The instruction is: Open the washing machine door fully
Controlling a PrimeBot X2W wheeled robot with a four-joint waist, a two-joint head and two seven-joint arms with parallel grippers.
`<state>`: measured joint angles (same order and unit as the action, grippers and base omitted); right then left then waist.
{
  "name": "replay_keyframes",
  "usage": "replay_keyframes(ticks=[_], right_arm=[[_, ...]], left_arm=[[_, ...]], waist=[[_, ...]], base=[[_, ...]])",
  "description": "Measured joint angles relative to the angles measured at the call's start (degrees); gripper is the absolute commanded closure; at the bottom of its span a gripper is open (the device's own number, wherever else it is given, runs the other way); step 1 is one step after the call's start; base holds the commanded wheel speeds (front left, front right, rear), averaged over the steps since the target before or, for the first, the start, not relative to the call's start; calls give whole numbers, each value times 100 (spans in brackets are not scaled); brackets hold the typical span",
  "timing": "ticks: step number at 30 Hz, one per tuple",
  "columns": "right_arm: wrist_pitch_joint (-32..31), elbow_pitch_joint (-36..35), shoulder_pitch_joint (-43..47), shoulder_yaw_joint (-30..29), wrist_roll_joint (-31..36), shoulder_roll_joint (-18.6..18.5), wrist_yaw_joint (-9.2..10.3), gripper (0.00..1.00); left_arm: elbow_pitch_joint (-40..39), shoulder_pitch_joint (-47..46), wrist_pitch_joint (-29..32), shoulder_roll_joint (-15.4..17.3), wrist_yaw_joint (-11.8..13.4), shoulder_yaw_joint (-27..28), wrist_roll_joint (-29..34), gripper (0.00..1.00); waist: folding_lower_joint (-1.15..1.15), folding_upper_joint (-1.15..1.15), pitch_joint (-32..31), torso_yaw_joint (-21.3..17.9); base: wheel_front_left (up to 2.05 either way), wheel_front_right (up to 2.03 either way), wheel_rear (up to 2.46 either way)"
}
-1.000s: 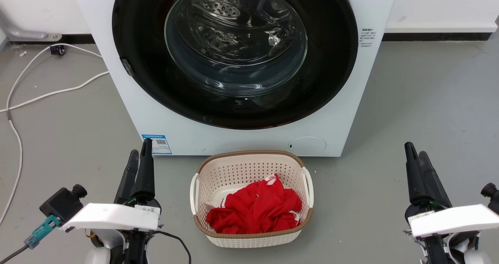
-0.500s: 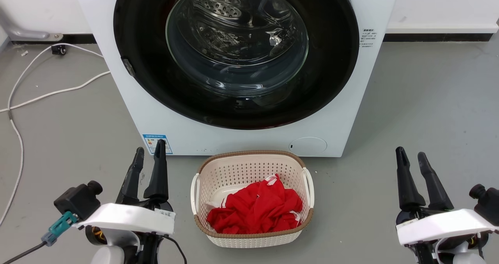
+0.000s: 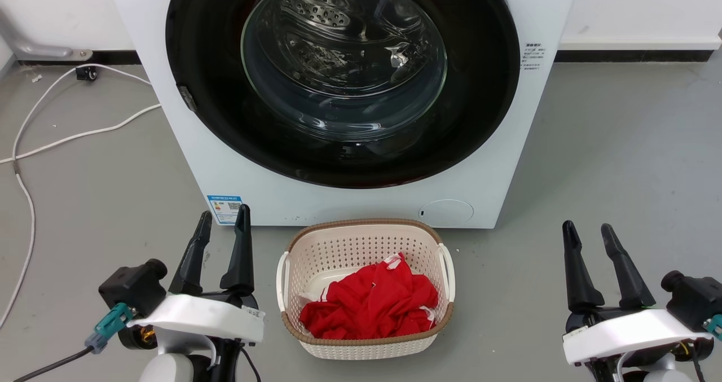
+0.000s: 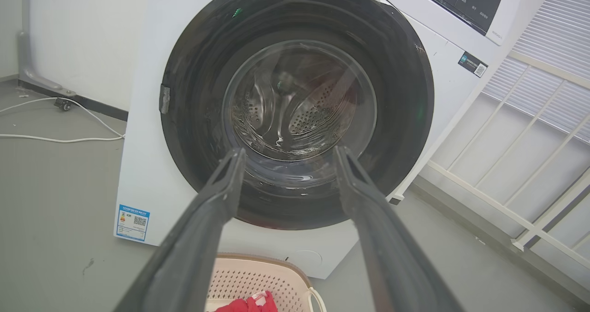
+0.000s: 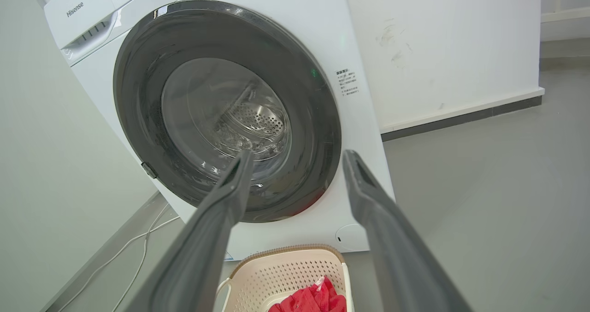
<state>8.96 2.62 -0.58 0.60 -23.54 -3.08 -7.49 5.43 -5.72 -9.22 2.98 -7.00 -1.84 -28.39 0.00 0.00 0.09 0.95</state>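
Black and glossy, the washing machine door (image 3: 343,71) sits flat in the white front of the machine (image 3: 237,179). It is closed, with no gap visible along its rim, and it has not moved in the last second. What changed is at the arms. The left end effector (image 3: 224,214) had its fingers apart a second ago; they are still spread moderately wide and empty, and it has shifted a little toward the basket (image 3: 364,225). The right end effector (image 3: 586,227) did the same: fingers kept apart, nothing held, moved slightly inward. Both hang low above the grey floor (image 3: 620,145), well apart from the door, one on each side of the basket with the red cloth (image 3: 369,306). I judge that this is only preparation and the opening itself is not yet begun. A small grey piece (image 3: 186,97) on the door's left rim may be the place to pull, but I cannot tell this for sure. The next move probably needs one arm to rise and reach for the rim.
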Motion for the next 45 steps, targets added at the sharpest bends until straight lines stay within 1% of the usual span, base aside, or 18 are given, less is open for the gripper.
replay_keyframes(ticks=[21, 45], right_arm=[[74, -26, 63, -35, 1126, 4, -1, 0], [146, -54, 119, -16, 2078, 8, -1, 0]], left_arm=[[135, -18, -261, -2, 43, -73, 1174, 0], [224, -52, -515, -4, 53, -141, 2217, 0]], waist=[[0, 0, -5, 4], [0, 0, 3, 14]], base=[[0, 0, 0], [0, 0, 0]])
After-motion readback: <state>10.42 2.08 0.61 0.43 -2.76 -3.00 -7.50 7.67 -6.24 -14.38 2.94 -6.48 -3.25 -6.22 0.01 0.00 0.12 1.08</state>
